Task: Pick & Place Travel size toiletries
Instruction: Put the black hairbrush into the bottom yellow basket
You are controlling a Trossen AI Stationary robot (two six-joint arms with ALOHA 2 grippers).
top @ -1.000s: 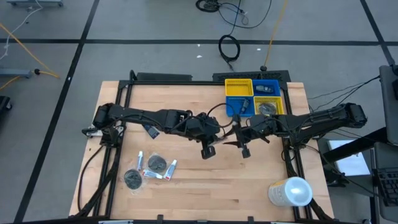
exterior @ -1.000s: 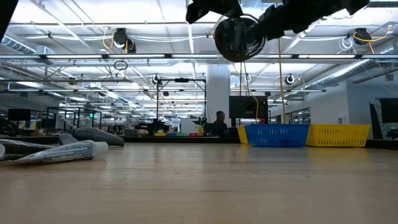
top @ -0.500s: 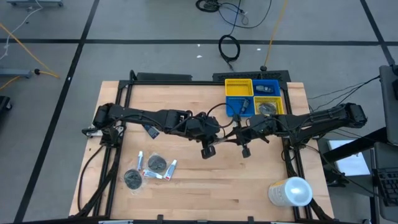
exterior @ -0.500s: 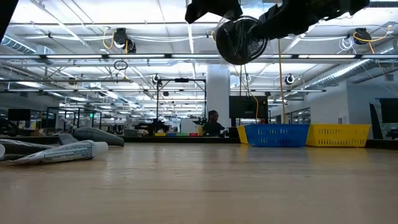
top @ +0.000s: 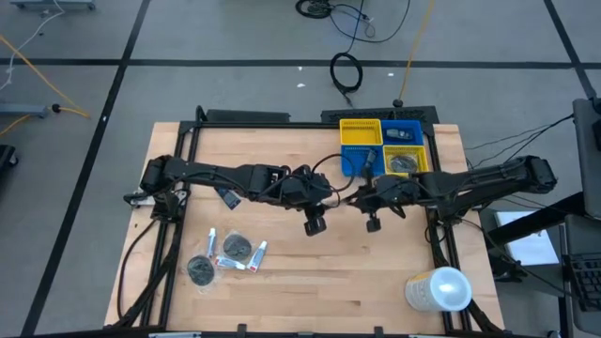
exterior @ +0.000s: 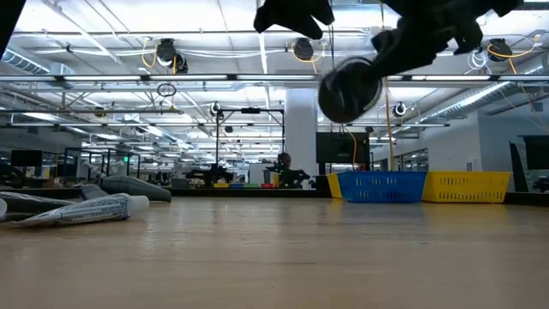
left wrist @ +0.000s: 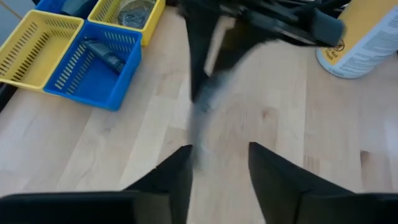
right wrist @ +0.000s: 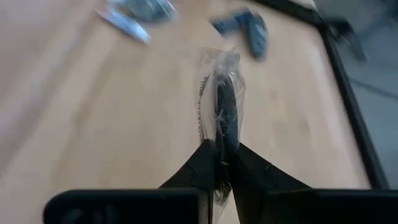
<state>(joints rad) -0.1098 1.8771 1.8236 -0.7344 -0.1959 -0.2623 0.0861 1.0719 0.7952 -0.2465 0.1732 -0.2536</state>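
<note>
Bench (top: 310,272), mid-area: right gripper (right wrist: 217,163), fingers closed on one round dark tin in clear wrap (right wrist: 222,109), held edge-on in the air above the bench centre; left gripper (left wrist: 219,163) just beside it, fingers apart and holding nothing. Near the bench's left front corner: two round dark tins (top: 200,270) and three white tubes (top: 255,255) in a loose cluster, with two dark bottles (top: 228,198) lying apart nearer the left arm. At the far right edge: four bins touching, two yellow bins (top: 360,133) and two blue bins (top: 368,161), one blue holding one dark bottle and the other a grey item; one big white cylinder (top: 438,288) at the front right corner.
</note>
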